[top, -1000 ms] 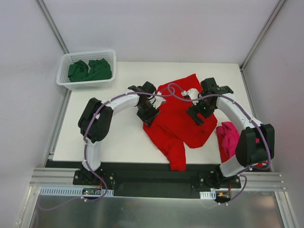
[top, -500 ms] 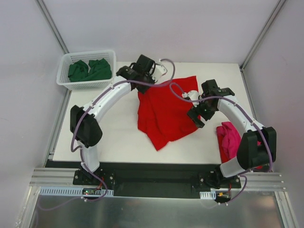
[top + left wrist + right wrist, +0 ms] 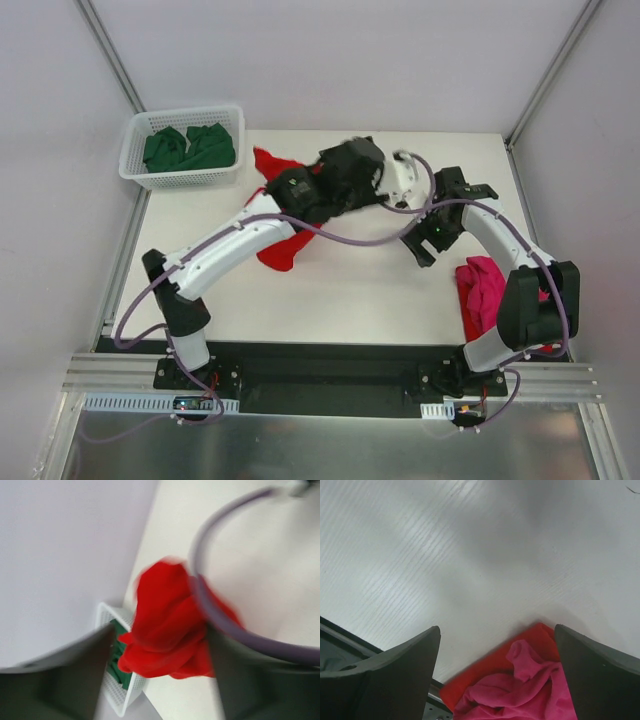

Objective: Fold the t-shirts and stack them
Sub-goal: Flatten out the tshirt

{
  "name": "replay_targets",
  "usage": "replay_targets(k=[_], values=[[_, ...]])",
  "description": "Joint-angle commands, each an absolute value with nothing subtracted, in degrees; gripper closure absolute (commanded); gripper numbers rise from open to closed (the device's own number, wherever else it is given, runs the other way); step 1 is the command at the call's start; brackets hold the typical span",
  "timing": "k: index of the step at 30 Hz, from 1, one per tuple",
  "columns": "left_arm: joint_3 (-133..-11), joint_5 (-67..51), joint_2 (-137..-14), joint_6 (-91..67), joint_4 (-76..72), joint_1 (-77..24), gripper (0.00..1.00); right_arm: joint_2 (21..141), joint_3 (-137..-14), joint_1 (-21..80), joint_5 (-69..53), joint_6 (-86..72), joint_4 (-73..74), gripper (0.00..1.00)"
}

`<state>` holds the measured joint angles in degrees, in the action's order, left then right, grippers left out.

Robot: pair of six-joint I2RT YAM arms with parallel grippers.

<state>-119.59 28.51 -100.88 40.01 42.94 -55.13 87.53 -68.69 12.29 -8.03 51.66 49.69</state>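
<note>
White table [image 3: 330, 290] fills mid frame in top view. L arm [image 3: 235, 240] runs from bottom left diagonally up to centre, wrist blurred. R arm [image 3: 505, 240] arcs up the right side, then bends in toward centre.

Red t-shirt [image 3: 283, 250] is bunched, left of centre on the table, partly hidden under the L arm; one bit pokes out upper left of the wrist, another hangs out below the forearm. L wrist cam: same red shirt [image 3: 165, 625] is a crumpled lump mid frame, w/ a purple cable [image 3: 200, 605] looping in front.

White lattice basket [image 3: 135, 150] sits upper left, off the table corner, w/ dark green t-shirts [image 3: 190, 148] piled inside. Magenta-pink t-shirt [image 3: 483, 285] lies crumpled at the right edge of the table, near the R arm's elbow; R wrist cam shows a red-orange cloth edge [image 3: 480, 680] under it.

L gripper [image 3: 161, 635]: fingers look parted but heavily blurred; can't tell if they pinch the red cloth. R gripper [image 3: 496, 627]: jaws spread wide, nothing btwn them, over bare table just above the pink shirt in frame.
</note>
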Motion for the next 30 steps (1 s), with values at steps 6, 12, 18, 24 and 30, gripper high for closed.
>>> replay_targets(k=[6,12,18,24,30], values=[[-113.3,32.0,-102.8,37.4,43.2,-56.0,0.01,88.5,-69.8,11.3,-6.3,50.8,49.2,0.0],[-125.9,35.2,-102.2,39.7,42.5,-39.7,0.01,88.2,-70.4,11.2,-9.5,49.6,48.8,0.0],[-109.5,28.1,-100.2,33.0,41.8,-27.3,0.01,85.2,-73.8,12.6,-16.3,46.2,47.5,0.0],[-90.1,17.7,-101.0,24.6,41.5,-25.7,0.01,81.9,-75.1,23.4,-14.4,46.3,45.7,0.0],[-82.1,11.4,-101.3,18.3,41.6,-23.1,0.01,89.2,-78.6,30.8,-8.9,43.3,41.9,0.01]])
